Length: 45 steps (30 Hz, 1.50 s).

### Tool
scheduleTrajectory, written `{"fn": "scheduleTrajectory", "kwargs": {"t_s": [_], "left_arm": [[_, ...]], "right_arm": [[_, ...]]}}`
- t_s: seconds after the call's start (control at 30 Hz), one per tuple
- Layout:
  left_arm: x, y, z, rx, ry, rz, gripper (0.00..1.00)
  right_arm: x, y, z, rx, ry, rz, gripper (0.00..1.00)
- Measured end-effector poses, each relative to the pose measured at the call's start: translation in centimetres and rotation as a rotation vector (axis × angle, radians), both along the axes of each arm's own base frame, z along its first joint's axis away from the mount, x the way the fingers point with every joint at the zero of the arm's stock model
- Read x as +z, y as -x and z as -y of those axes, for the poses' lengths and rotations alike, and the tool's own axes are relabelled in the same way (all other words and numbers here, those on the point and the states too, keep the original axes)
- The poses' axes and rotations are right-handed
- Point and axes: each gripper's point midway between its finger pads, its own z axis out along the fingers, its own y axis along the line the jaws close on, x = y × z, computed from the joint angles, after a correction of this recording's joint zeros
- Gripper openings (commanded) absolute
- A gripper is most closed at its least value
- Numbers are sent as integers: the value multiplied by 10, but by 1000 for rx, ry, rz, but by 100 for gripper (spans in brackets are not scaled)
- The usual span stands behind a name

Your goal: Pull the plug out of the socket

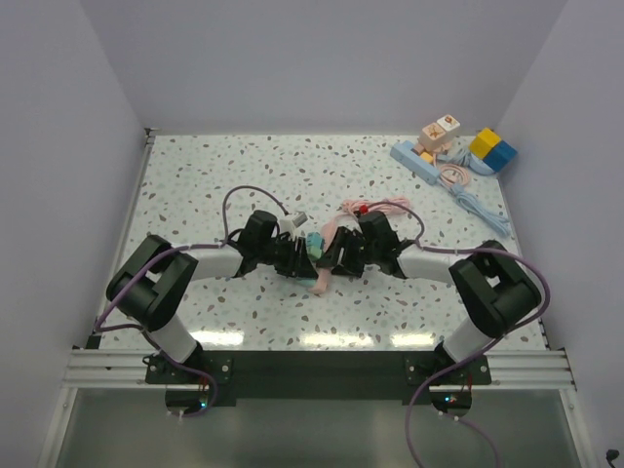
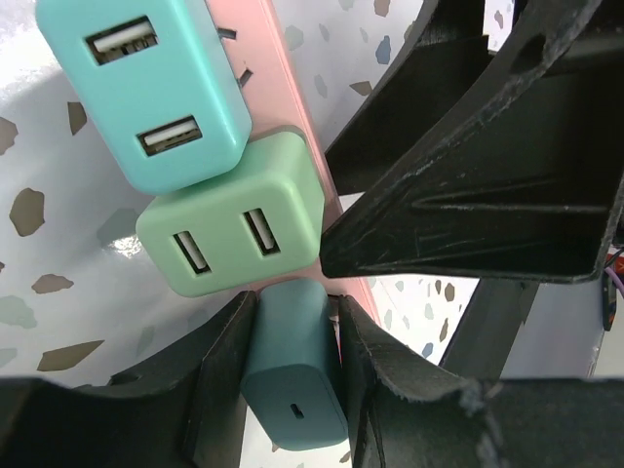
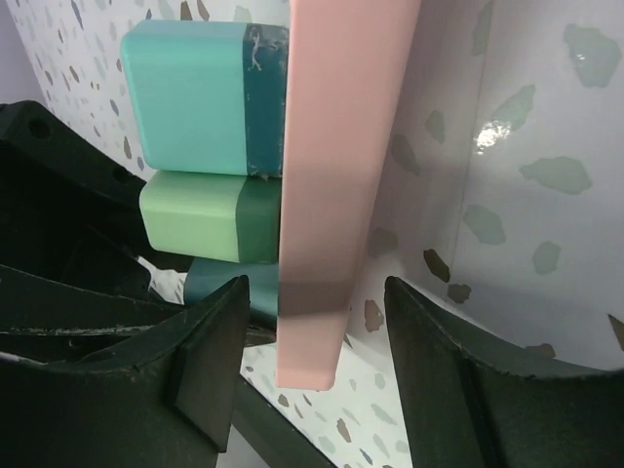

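Left pincer [image 2: 292, 310] fills the bottom of its wrist view, clamped on the dark teal plug [image 2: 292, 375]: one finger pressed on each side face, no gap showing. Plug sits against the long face of the pink socket strip [image 3: 341, 146], last in a row of three, nearest the strip's end. Touching it on the next slot: green plug [image 2: 234, 239], two USB ports. Beyond that: light cyan plug [image 2: 161, 88], also two ports. All three look seated; right wrist view shows no gap where they meet the strip.

Right pincer [image 3: 317, 292] straddles the strip's free end from the opposite side. Jaws partly open, a sliver of gap between each finger and the strip, so no grip that I can see.

Top view: both pincers meet nose to nose over the strip, around the middle of the speckled surface [image 1: 224, 166]. Pink cable [image 1: 382, 206] coils just behind the right pincer.

Far right corner, well apart: blue socket strip [image 1: 417, 162] with two pale cubes [image 1: 441, 132] standing behind it, light blue cable [image 1: 470, 198] beside it, and a yellow block [image 1: 485, 142] touching a blue block [image 1: 502, 156].
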Motion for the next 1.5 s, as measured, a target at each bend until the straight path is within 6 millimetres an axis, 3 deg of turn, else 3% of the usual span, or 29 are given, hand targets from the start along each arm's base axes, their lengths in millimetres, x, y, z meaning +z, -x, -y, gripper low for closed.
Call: {"fn": "scheduleTrajectory", "kwargs": {"t_s": [0.17, 0.27, 0.37, 0.4, 0.5, 0.8, 0.97, 1.1, 1.3, 1.5], "left_arm": [[1, 0, 1, 5, 7, -6, 0], [1, 0, 1, 10, 9, -8, 0], [0, 0, 0, 20, 15, -13, 0], [0, 0, 0, 23, 17, -11, 0], [0, 0, -1, 30, 19, -9, 0], [12, -2, -24, 102, 9, 41, 0], [65, -29, -55, 191, 82, 178, 0], [86, -37, -59, 188, 90, 226, 0], [65, -24, -70, 171, -7, 160, 0], [42, -25, -118, 369, -184, 127, 0]], "right_arm": [[-8, 6, -7, 16, 10, -16, 42], [-14, 5, -13, 22, 8, -32, 40], [-17, 2, -19, 26, -1, -35, 26], [-18, 2, -19, 19, -5, -41, 15], [-18, 1, -20, 18, -7, -37, 0], [-15, -1, -27, 42, -33, -32, 0], [-22, -16, -7, 21, 41, -4, 0], [-22, -21, 1, 22, 60, 10, 0], [-19, -27, 19, 21, 122, 18, 0], [-17, -37, 36, 24, 210, 14, 0]]}}
